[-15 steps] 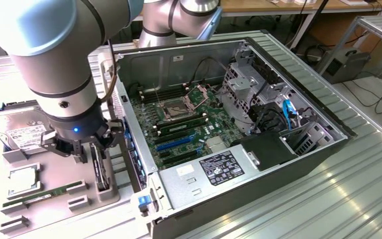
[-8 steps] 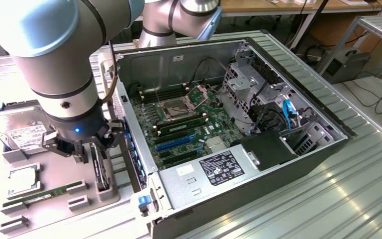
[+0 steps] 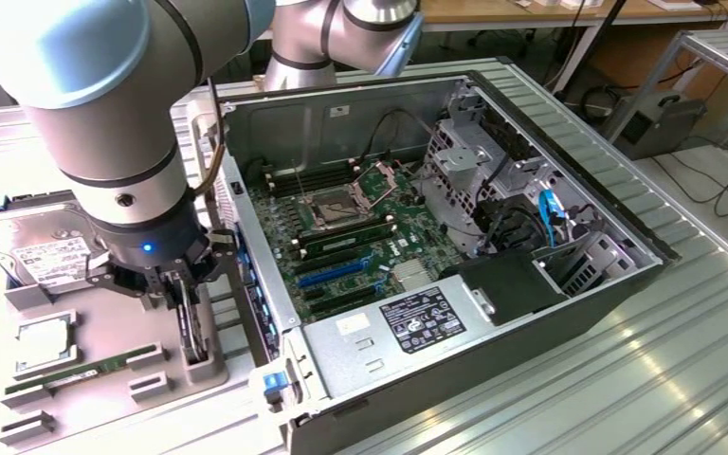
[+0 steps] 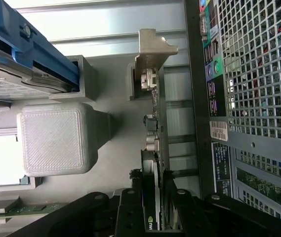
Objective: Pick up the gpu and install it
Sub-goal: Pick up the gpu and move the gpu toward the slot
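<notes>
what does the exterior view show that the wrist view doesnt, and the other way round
Exterior view: the inside of the open computer case, with the motherboard, the power supply and blue cables, plus the arm's grey body.
Wrist view: the silver bracket at the gpu's end, seen close, and the case's mesh panel with stickers beside it.
Both: the gripper down at the gpu, which stands on edge in a grey holder beside the case, and the hard drive.
</notes>
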Robot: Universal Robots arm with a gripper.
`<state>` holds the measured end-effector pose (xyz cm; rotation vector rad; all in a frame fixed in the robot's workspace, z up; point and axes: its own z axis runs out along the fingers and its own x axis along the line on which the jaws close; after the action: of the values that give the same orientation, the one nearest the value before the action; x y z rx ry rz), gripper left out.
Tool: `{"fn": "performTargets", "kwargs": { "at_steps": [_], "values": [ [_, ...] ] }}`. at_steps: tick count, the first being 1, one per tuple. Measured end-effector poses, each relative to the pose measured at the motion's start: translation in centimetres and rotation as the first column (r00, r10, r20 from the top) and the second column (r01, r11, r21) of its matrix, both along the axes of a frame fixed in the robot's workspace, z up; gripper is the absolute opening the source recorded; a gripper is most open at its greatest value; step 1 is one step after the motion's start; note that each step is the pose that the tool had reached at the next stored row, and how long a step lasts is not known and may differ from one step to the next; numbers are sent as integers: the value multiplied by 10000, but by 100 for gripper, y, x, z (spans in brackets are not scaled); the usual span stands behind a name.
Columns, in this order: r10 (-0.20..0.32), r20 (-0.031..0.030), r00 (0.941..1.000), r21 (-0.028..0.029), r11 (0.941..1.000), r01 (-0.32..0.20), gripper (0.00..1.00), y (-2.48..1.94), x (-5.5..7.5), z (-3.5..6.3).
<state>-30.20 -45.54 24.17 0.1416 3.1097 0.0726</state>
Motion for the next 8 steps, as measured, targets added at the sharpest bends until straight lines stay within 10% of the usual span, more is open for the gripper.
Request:
{"fn": "performTargets", "kwargs": {
  "at_steps": [8],
  "values": [
    [800, 2, 9968, 1, 9968, -800, 27, 0, 0, -1]
  ]
}}
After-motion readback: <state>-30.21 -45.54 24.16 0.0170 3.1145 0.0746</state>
